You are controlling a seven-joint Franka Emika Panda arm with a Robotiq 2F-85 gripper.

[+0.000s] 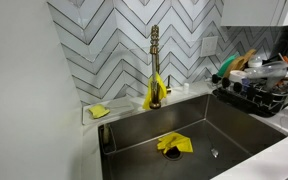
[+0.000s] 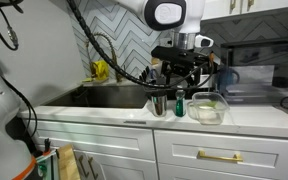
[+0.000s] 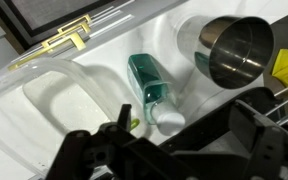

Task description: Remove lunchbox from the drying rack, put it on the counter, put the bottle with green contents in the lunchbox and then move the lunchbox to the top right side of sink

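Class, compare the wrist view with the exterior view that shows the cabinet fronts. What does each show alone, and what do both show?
Only the wrist view looks down into the steel cup from above. Only that exterior view shows the arm. Both show the lunchbox, the bottle with green contents and the cup standing apart on the counter, with the open gripper above them.

Grey-white chevron tile backsplash [image 1: 104,45] across rear wall. White shaker cabinets [image 2: 104,150] below, gold drawer pull [image 2: 219,156] on one. White upper cabinet [image 1: 254,10] above. Even indoor light.
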